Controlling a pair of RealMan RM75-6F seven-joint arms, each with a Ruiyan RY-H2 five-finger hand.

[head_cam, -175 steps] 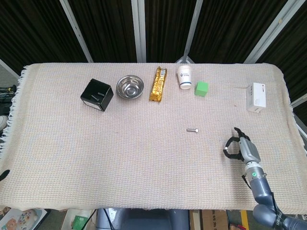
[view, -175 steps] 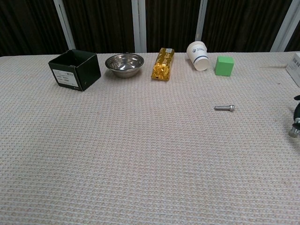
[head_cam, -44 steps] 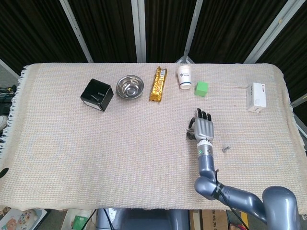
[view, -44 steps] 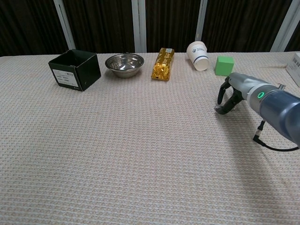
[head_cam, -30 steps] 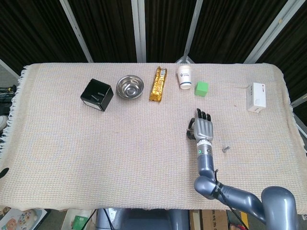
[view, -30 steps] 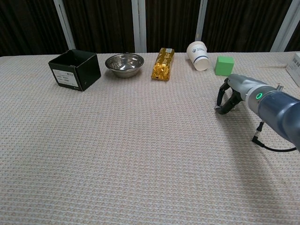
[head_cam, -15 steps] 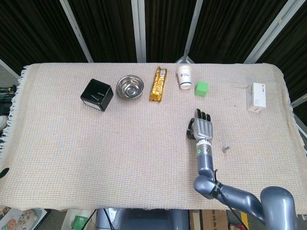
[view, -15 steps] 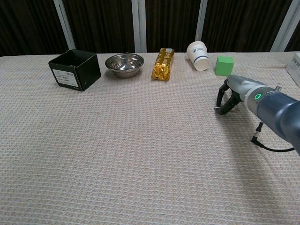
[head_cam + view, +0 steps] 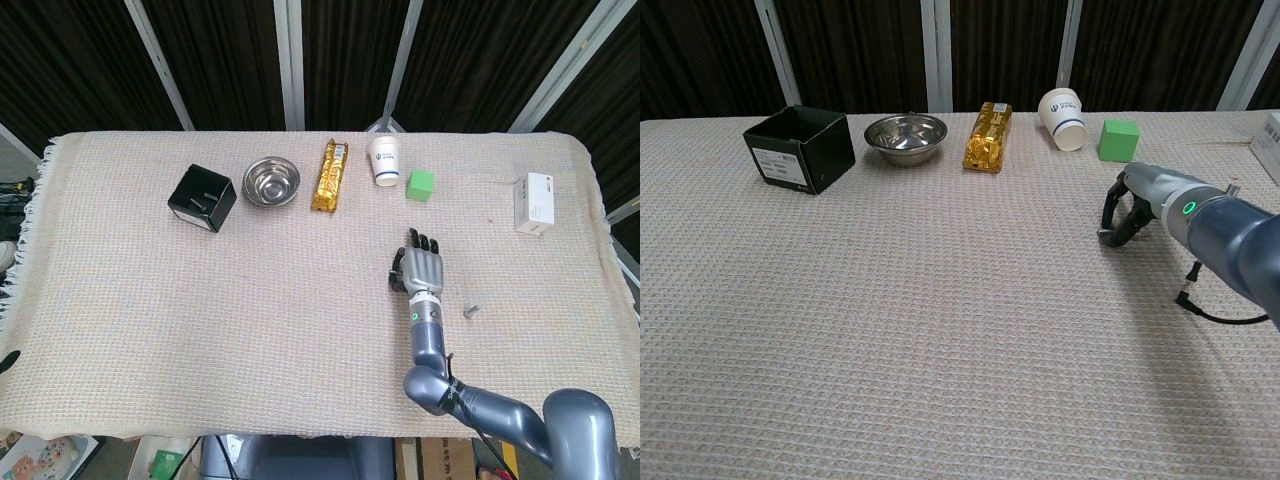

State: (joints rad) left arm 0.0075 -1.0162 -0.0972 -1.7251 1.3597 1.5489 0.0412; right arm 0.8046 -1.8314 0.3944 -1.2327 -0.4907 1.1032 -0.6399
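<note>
Arching my right hand (image 9: 1137, 203) over the small bolt (image 9: 1105, 236), right of centre on the cloth (image 9: 940, 330), I judge the pickup barely begun: the bolt lies flat, unlifted. My fingers curl down around it, but I cannot tell whether they grip. The bolt is smooth grey metal; the cloth is a coarse beige waffle weave.

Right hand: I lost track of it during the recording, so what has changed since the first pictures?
The right hand moved from the table's right edge inward onto the bolt's spot, fingers curled over it; the bolt itself is mostly hidden. The cup, green block and bowl stayed put.
</note>
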